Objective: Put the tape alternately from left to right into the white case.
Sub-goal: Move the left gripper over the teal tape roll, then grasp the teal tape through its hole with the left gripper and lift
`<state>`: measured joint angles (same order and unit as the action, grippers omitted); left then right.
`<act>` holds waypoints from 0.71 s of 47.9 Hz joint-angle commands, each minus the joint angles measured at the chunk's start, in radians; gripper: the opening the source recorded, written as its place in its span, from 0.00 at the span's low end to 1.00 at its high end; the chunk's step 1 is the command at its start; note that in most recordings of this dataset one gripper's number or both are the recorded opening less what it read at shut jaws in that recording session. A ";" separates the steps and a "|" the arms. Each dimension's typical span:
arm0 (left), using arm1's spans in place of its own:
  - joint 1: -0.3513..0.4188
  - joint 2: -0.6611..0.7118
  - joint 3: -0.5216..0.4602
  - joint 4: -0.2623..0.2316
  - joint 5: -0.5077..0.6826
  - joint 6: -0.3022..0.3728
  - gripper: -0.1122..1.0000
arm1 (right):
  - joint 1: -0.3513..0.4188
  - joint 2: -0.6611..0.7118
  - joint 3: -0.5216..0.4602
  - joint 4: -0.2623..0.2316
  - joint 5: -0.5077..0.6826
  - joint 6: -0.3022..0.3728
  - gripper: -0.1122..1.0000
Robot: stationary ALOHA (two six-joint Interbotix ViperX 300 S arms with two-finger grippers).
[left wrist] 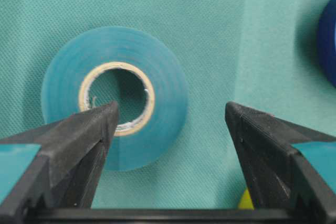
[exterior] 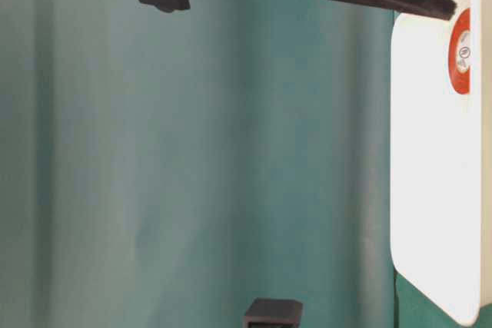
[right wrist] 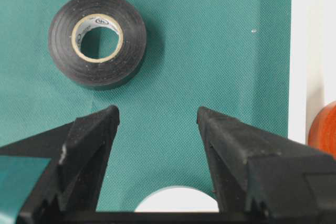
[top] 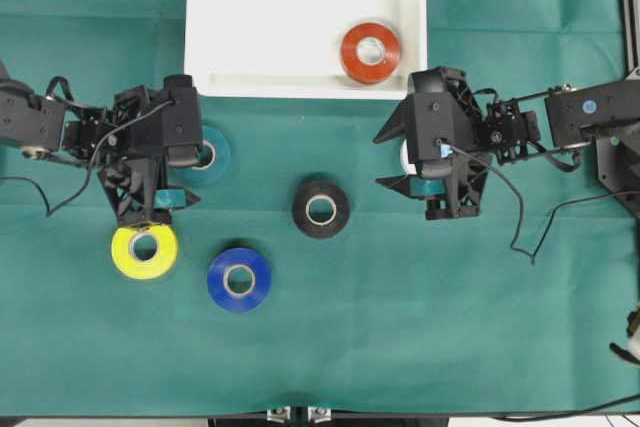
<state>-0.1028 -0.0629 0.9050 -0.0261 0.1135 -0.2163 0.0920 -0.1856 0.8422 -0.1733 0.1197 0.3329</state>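
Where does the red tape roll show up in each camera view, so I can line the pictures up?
Overhead: red tape roll lies inside the white case, near its lower right corner.
Table-level: cut off at the upper right edge, on the case.
Left wrist: not in view.
Right wrist: a sliver at the right edge, beside the case rim.
Shared landmark: the white case.

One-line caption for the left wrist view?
Open left gripper poised over the teal tape roll on the green cloth.
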 commanded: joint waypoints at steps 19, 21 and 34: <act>0.012 0.091 -0.071 0.002 0.008 0.041 0.86 | 0.003 -0.017 -0.008 0.000 -0.009 0.002 0.71; 0.012 0.100 -0.077 0.003 0.014 0.041 0.86 | 0.003 -0.015 -0.008 0.000 -0.009 0.002 0.71; 0.012 0.115 -0.092 0.002 0.037 0.046 0.85 | 0.003 -0.012 -0.006 0.000 -0.009 0.002 0.71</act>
<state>-0.0951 0.0552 0.8237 -0.0261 0.1488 -0.1718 0.0920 -0.1856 0.8452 -0.1733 0.1181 0.3329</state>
